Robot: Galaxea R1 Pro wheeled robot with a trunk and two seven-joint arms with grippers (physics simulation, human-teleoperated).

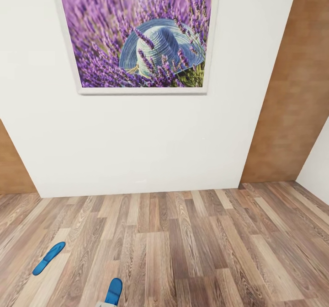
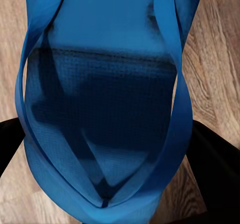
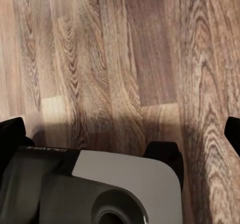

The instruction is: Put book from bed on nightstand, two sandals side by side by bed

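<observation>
Floor (image 1: 192,247): wood planks, brown, strongly grained, matte.
Wall (image 1: 151,137): plain white; framed lavender-and-hat picture (image 1: 141,32) hung at upper centre.
Sandals: one (image 1: 48,257) lies flat at lower left; another (image 1: 114,291) at bottom edge, thin-soled, bright blue, its straps seen close in the left wrist view (image 2: 100,108).
Left end effector: dark fingers (image 2: 217,169) are seen flanking the sandal; grip cannot be told.
Right end effector: fingertips (image 3: 12,131) spread wide over bare planks, nothing held.

left pincer (image 2: 107,149): fingers wide apart | right pincer (image 3: 125,134): fingers spread, pointing down
</observation>
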